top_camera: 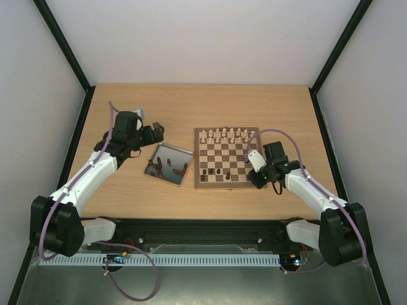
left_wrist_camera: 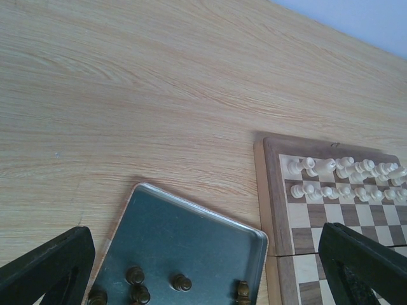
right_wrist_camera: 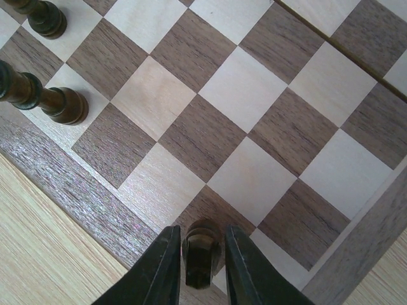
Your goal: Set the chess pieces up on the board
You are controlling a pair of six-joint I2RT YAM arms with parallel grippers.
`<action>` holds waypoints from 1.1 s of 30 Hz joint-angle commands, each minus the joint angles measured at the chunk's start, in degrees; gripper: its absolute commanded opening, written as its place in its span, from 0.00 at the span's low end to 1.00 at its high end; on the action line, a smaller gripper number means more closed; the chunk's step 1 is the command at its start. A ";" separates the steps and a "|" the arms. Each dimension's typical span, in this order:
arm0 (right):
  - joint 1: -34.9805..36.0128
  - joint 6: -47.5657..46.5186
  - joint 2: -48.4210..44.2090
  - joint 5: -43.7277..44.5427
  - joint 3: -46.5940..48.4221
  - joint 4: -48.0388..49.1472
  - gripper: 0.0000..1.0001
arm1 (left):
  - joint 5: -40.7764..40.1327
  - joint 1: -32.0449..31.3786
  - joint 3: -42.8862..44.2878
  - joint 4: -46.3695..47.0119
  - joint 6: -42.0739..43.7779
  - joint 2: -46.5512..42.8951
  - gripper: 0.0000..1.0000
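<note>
Board point(top_camera: 227, 185): checked wooden square, the reference for every place below. Its two far rows carry the cream pieces point(top_camera: 224, 134).
Dark chess pieces point(top_camera: 211, 171): a few stand in the board's near rows, towards its left side. More lie in the metal tray point(left_wrist_camera: 198, 208) just left of the board.
Right gripper point(right_wrist_camera: 201, 234): closed down on the held piece point(right_wrist_camera: 201, 262), a dark figure, with one finger against each side. It sits over a dark near-row square close to the board's near right corner.
Contact: I cannot tell whether the held piece's base touches the board.
Left gripper point(left_wrist_camera: 203, 264): spread wide and empty, hovering above the bare table just beyond the tray's far left corner.
Step in hand, as I judge it: seating the held piece on its square.
Good practice: lower straight down until the base sits flat and centred in the square. Part the fingers only slightly, then lift vertically so neither finger drags or tips the piece.
</note>
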 commanded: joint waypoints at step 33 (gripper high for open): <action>-0.13 8.30 -10.79 -12.39 5.41 -0.88 0.51 | -10.76 -13.34 13.10 -23.32 8.12 22.46 0.33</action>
